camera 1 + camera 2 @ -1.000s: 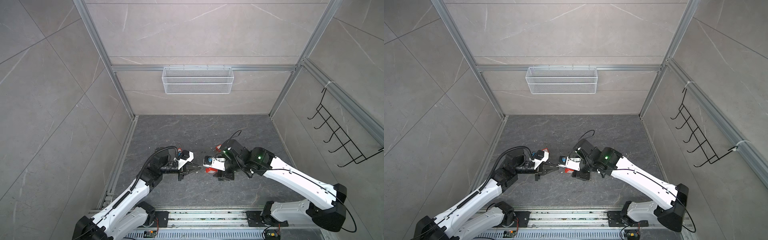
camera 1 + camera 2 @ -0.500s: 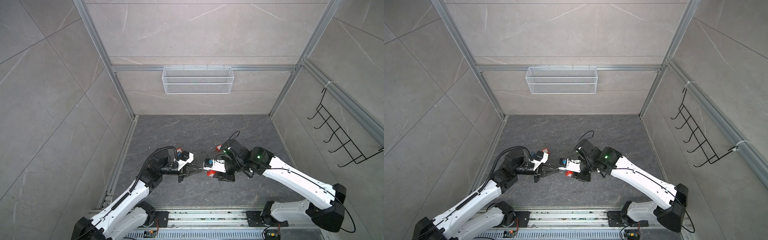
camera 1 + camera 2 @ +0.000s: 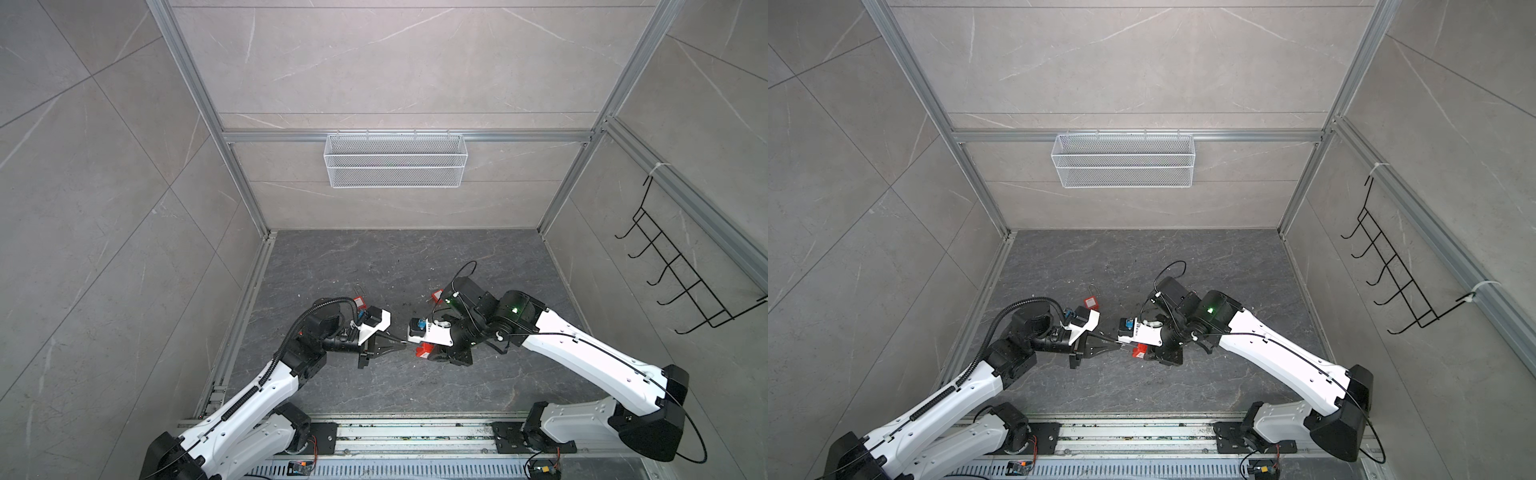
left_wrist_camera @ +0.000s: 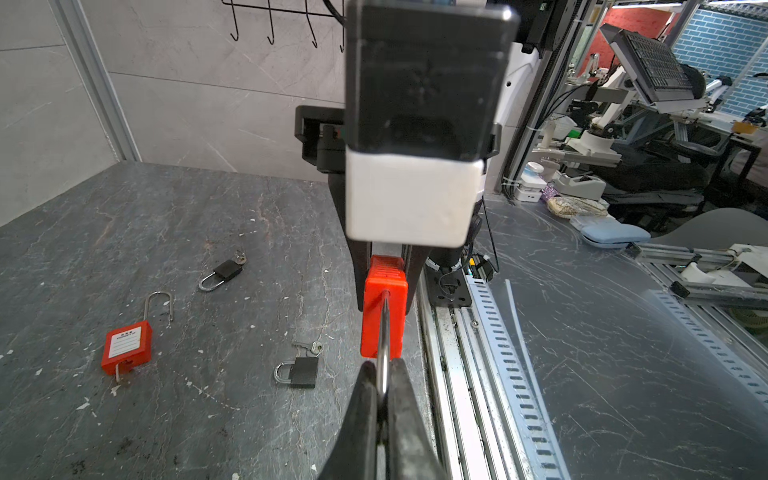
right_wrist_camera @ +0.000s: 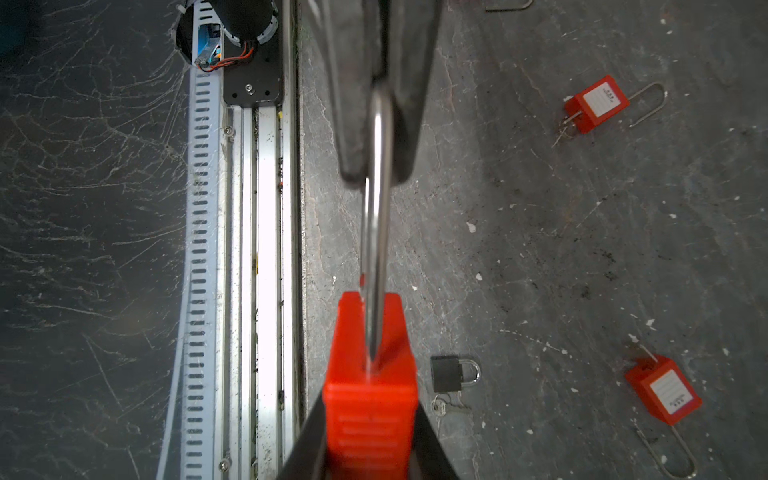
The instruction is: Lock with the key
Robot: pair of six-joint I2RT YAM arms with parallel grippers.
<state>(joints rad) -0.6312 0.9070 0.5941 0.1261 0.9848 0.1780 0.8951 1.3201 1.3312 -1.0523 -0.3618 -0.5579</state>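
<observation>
Grey tiled walls box in a dark, scuffed stone surface [image 3: 374,257], with a white wire basket [image 3: 395,166] on the back wall and a black hook rack [image 3: 685,286] on a side wall. Two white robot arms meet near the front edge, holding one red padlock [image 4: 395,320] between them above the surface. The right claw [image 5: 370,415] grips the padlock's red body, a finger against each side. The left claw [image 4: 383,374] is pinched tight on the far end of the padlock's metal loop [image 5: 376,208]. The loop is seen edge-on, so whether both legs sit in the body cannot be told. The keyhole end is hidden inside the right claw.

This looks like the closing step. The loop probably needs pressing straight into the body while the right claw braces it. A key would then have to be turned.

Counted: four red padlocks, the held one plus three loose red padlocks [image 5: 596,104] [image 5: 665,395] lying with loops open. Two small black padlocks [image 4: 227,269] [image 4: 304,372] lie closed. One loose key [image 4: 312,347] lies just beside a black one.
</observation>
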